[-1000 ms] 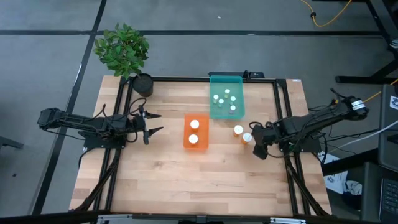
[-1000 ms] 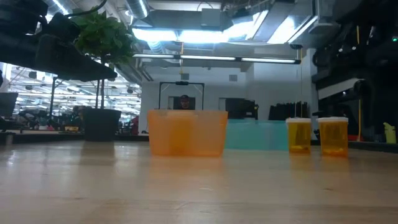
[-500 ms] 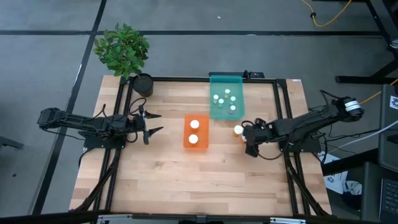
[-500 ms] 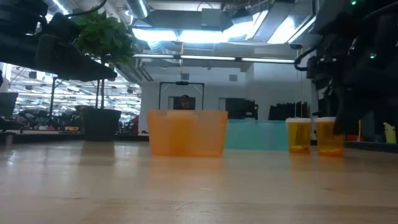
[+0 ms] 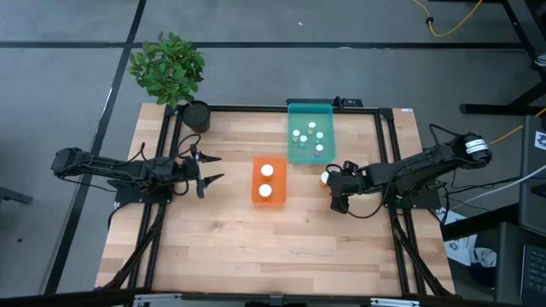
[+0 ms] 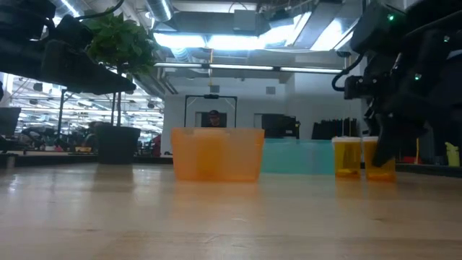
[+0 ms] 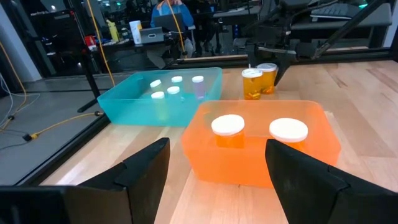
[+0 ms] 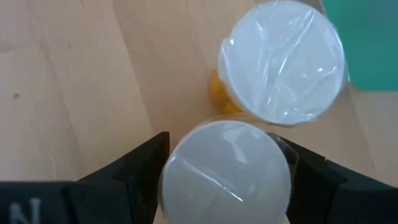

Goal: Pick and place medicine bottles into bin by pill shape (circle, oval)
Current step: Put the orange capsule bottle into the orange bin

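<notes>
Bottles left on the table: two amber ones with white caps, touching or nearly so, right of the orange bin (image 5: 268, 181) and just below the teal bin (image 5: 310, 132); I'm working the nearer bottle (image 8: 225, 176), with its neighbour (image 8: 281, 60) close behind it

Bottles already sorted: two in the orange bin, about five small ones in the teal bin

Handling: I judge these light, stiff plastic with a smooth round body, so likely to slip or tip if pinched off-centre; the neighbour is close enough to get knocked over

Where to hold: across the body just under the cap, fingers on opposite sides, kept away from the side the neighbour crowds

Right gripper (image 8: 225, 180): directly over the nearer bottle, pointing down at the table, fingers spread wide on either side of the cap, not yet pressing on it as far as I can see

Right arm pose: reaches in from the right edge, wrist bent down over the pair; in the low view it hides part of the bottle

Left gripper (image 5: 209, 169): waiting at the left of the table, facing the orange bin, fingers wide and holding nothing
</notes>
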### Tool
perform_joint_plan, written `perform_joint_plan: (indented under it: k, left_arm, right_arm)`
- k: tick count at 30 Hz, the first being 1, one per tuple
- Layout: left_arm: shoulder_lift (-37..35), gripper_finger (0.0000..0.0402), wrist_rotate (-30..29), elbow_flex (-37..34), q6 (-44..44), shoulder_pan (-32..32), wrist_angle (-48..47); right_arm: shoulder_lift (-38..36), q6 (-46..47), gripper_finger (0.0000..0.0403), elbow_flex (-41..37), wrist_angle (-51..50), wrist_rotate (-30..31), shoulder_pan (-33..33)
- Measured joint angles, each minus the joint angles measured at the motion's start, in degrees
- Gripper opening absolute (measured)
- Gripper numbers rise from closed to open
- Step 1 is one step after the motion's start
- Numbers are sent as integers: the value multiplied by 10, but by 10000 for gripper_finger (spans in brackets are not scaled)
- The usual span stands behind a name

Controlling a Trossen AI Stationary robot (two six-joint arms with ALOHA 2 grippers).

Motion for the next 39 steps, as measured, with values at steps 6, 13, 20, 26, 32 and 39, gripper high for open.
perform_joint_plan:
  k: [6,13,20,26,32,39]
  left_arm:
    - [0,257,0,0,0,0,0]
    - [0,257,0,0,0,0,0]
    - [0,257,0,0,0,0,0]
    - [0,257,0,0,0,0,0]
    - [0,257,0,0,0,0,0]
    - [0,257,0,0,0,0,0]
  right_arm:
    - [-1,-10,259,0,7,0,0]
    - [-1,-5,221,1,4,-22,0]
    - [-1,36,189,51,-26,-93,5]
    - [-1,50,203,114,-60,-95,25]
    - [8,0,189,189,-56,-73,28]
    - [72,-136,192,297,-29,-61,10]
